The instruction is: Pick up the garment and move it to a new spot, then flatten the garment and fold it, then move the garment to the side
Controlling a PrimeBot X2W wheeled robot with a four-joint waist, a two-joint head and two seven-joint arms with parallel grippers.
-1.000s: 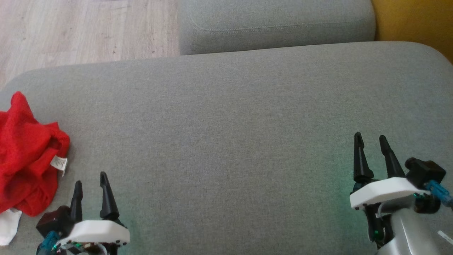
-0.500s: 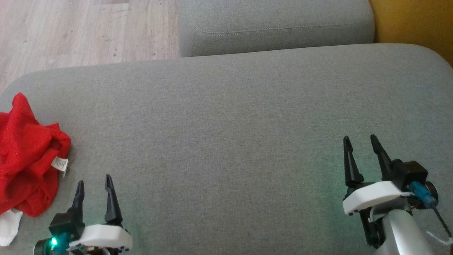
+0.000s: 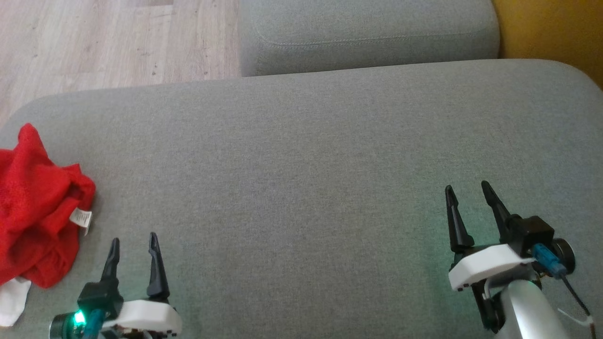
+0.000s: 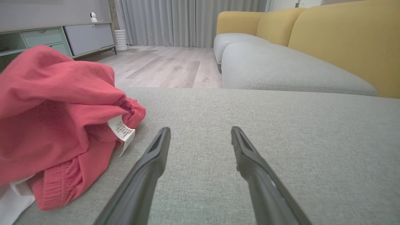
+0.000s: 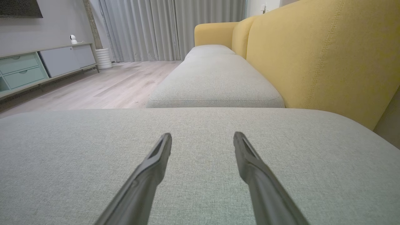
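Observation:
A crumpled red garment (image 3: 35, 207) with a white label lies at the left edge of the grey cushion (image 3: 301, 165); in the left wrist view the garment (image 4: 56, 118) bulks up on the left, a white piece under it. My left gripper (image 3: 133, 238) stands open just right of the garment, apart from it, and nothing lies between its fingers (image 4: 150, 162). At the lower right my right gripper (image 3: 465, 188) is open over bare cushion, its fingers (image 5: 250, 165) empty.
A second grey cushion (image 3: 367, 33) lies beyond the first, with the yellow sofa back (image 3: 551, 33) to the right. Wooden floor (image 3: 113, 42) drops off past the cushion's far left edge. A low cabinet (image 4: 62, 37) and curtains stand across the room.
Both grippers have turned a little, the left drifting slightly right, the right slightly left. The garment has not moved.

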